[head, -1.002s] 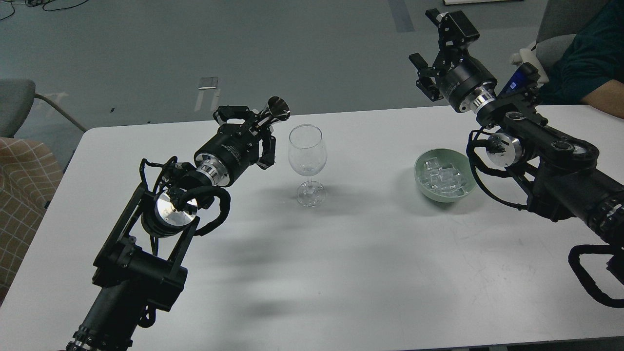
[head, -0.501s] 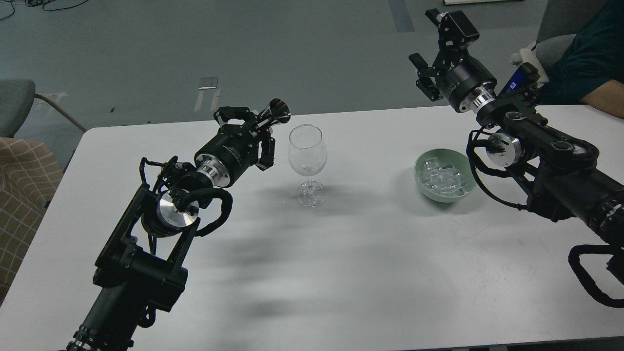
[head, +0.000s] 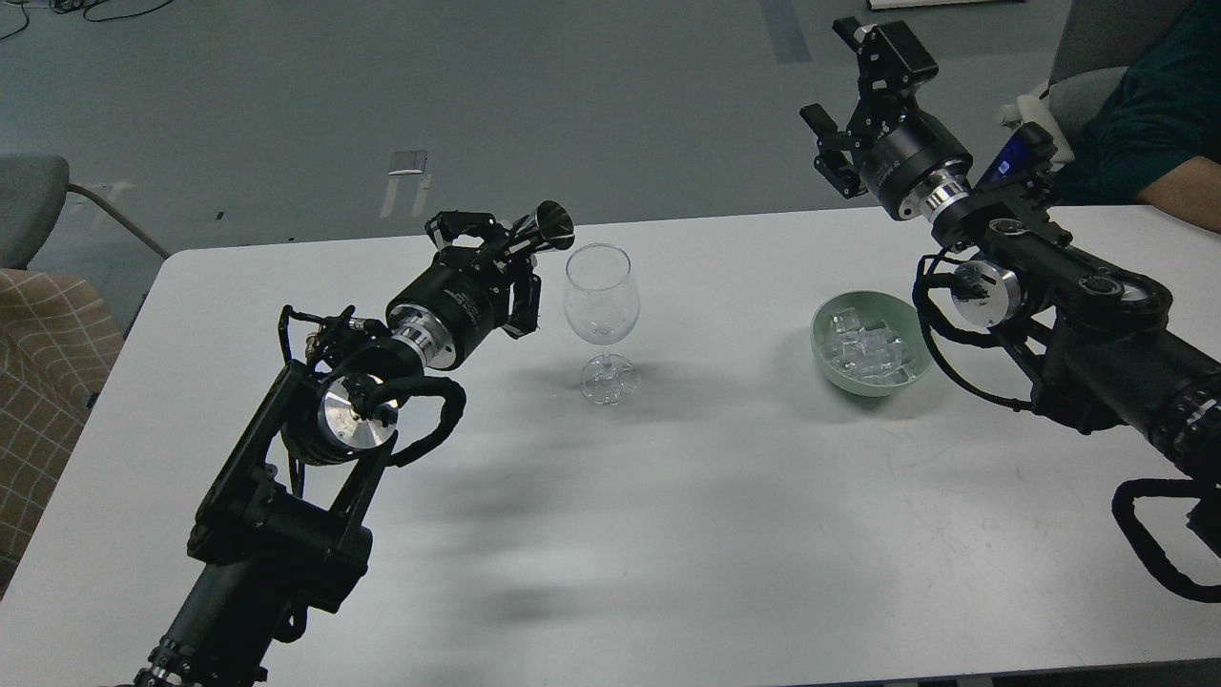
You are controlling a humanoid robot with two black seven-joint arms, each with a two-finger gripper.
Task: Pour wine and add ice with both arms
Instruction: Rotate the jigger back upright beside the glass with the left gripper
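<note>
An empty clear wine glass stands upright on the white table, back of centre. My left gripper is shut on a small dark metal cup with a flared mouth. It holds the cup tilted, just left of the glass rim and level with it. A pale green bowl holding several clear ice cubes sits to the right of the glass. My right gripper is open and empty, raised high above and behind the bowl.
A person's forearm in a dark green sleeve rests at the table's far right corner. A grey chair and a checked cushion stand off the table's left edge.
My left gripper has moved down a little with the metal cup, closer to the glass rim. The right arm has barely moved.
</note>
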